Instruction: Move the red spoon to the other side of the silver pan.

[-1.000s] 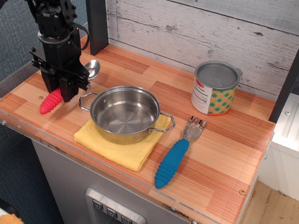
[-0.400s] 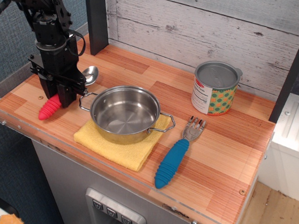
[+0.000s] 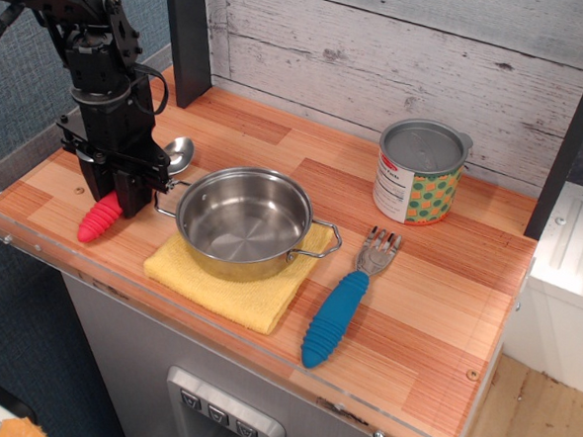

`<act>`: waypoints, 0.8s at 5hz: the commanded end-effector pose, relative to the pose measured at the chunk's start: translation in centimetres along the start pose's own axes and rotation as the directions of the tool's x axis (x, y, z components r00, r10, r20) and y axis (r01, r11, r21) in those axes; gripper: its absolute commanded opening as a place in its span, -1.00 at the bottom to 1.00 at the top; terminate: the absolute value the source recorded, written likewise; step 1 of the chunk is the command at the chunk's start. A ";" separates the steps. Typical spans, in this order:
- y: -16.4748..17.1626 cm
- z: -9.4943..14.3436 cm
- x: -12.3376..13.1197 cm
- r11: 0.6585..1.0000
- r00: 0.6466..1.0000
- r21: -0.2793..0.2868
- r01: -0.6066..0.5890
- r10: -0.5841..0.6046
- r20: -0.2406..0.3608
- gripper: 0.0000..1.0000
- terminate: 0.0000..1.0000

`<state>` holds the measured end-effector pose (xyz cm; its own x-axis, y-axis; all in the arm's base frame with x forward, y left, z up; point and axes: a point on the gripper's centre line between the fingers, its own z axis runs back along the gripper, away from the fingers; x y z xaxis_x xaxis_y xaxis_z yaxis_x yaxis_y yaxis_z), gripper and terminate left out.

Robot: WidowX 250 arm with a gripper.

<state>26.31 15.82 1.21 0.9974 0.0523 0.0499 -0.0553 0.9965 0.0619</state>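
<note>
The red spoon (image 3: 99, 220) is at the left end of the wooden counter, with its red ribbed handle pointing to the front left and its silver bowl toward the back right. My gripper (image 3: 125, 196) comes down from above and is shut on the middle of the spoon, hiding that part. The spoon is at or just above the counter surface. The silver pan (image 3: 242, 220) stands directly to the right of the gripper on a yellow cloth (image 3: 230, 286). Its left loop handle is close to the spoon's bowl.
A blue-handled fork (image 3: 337, 309) lies to the right of the pan. A lidded tin can with a dotted label (image 3: 418, 173) stands at the back right. A dark post (image 3: 189, 34) stands behind the gripper. A clear rail (image 3: 32, 244) edges the counter's front and left.
The gripper and the spoon have shifted together a little forward and down over the last second. The spoon's bowl has come nearer the pan's left handle.
</note>
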 end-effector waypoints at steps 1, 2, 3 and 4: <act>1.0 1.7 -0.6 1.000 1.000 0.023 -0.013 0.012 0.025 1.00 -1.00; 1.3 2.5 -0.4 1.000 0.999 0.016 -0.026 0.025 0.037 1.00 -1.00; 1.2 4.0 0.1 0.999 0.998 0.019 -0.035 0.034 0.057 1.00 -1.00; 0.6 5.8 0.7 0.998 0.996 0.047 -0.050 0.046 0.074 1.00 -1.00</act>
<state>27.19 15.99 5.28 0.9924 0.1049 0.0651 -0.1097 0.9911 0.0759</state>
